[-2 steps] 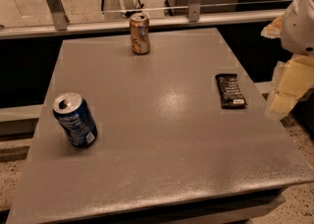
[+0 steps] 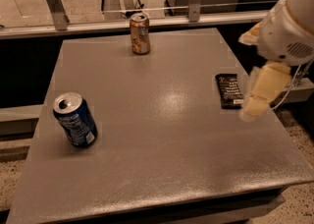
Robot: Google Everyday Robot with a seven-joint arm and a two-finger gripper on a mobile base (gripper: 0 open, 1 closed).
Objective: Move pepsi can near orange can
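Gripper (image 2: 255, 101) hangs from the white arm (image 2: 289, 31) at the right side, angled down over the grey table (image 2: 167, 144), right beside a black wrapper (image 2: 228, 90). It's open. Pepsi can (image 2: 75, 120) sits well apart, front left. Orange can (image 2: 140, 33) stands at the far edge by a metal railing (image 2: 54, 5).

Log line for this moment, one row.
gripper: right side, near wrapper | pepsi can: front-left, ungrasped | orange can: far edge | cans apart

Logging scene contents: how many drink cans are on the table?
2: pepsi can front left, orange can back centre. None seem hidden. Gripper hovers far right.
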